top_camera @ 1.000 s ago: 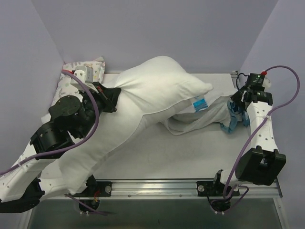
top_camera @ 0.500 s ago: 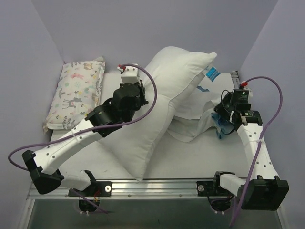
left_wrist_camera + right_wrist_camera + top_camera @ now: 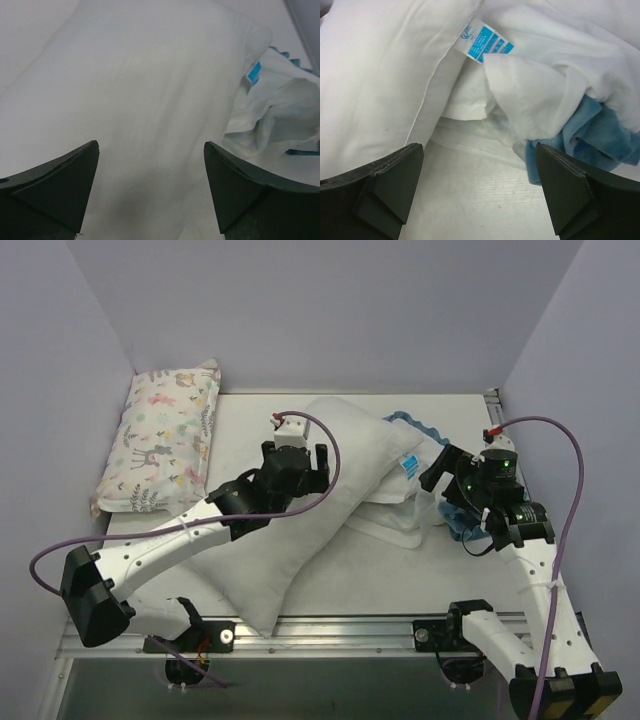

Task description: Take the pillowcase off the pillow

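Note:
The pillow [image 3: 300, 530], plump and plain white, lies diagonally across the table, also filling the left wrist view [image 3: 135, 90]. Its blue label [image 3: 487, 44] shows near its far corner. The pillowcase [image 3: 400, 515] is a crumpled white heap with teal-blue frill [image 3: 602, 137] beside that corner, off the pillow's body and partly under its end. My left gripper [image 3: 296, 458] hovers open over the pillow's middle [image 3: 150, 150], nothing between its fingers. The right gripper [image 3: 452, 505] is open well above the bare table, next to the pillowcase [image 3: 479, 147].
A smaller pastel animal-print pillow [image 3: 165, 435] lies along the left wall. Grey walls close in on the left, back and right. A metal rail [image 3: 330, 630] with the arm bases runs along the near edge.
Both grippers have opened. The pillow, held up by the left gripper before, has dropped flat onto the table. The right gripper has let go of the pillowcase frill and drawn back.

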`<state>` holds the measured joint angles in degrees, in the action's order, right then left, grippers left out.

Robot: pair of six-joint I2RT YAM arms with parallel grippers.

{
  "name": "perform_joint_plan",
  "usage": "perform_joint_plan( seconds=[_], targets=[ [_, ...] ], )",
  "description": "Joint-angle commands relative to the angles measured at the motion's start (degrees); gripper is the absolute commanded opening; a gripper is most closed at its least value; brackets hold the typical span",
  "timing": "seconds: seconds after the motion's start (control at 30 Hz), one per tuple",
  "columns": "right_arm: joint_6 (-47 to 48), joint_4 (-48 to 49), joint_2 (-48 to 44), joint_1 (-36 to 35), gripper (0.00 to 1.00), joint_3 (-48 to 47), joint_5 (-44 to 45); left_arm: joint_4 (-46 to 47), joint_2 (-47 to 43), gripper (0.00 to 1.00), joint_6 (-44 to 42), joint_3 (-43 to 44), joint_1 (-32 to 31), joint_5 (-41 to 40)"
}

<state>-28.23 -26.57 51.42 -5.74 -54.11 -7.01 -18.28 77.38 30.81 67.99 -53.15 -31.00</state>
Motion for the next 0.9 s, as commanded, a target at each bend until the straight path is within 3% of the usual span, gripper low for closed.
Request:
perform_joint_plan(
  seconds=[0.0, 0.5, 0.87],
  targets=[
    [2.0, -2.5, -1.8, -2.0, 1.00, -3.1, -2.7, 2.8, -7.2, 0.97, -2.2, 3.9, -2.4, -0.1],
    [0.5, -2.6, -10.6, -23.5, 1.00, 3.8, 6.8, -11.6, -31.6, 0.97, 1.2, -11.2, -2.8, 3.9],
    [-0.2, -2.2, -12.6, -23.6, 1.00, 7.2, 9.1, -14.5, -34.3, 0.97, 0.4, -14.9, -2.9, 5.1]
  ],
)
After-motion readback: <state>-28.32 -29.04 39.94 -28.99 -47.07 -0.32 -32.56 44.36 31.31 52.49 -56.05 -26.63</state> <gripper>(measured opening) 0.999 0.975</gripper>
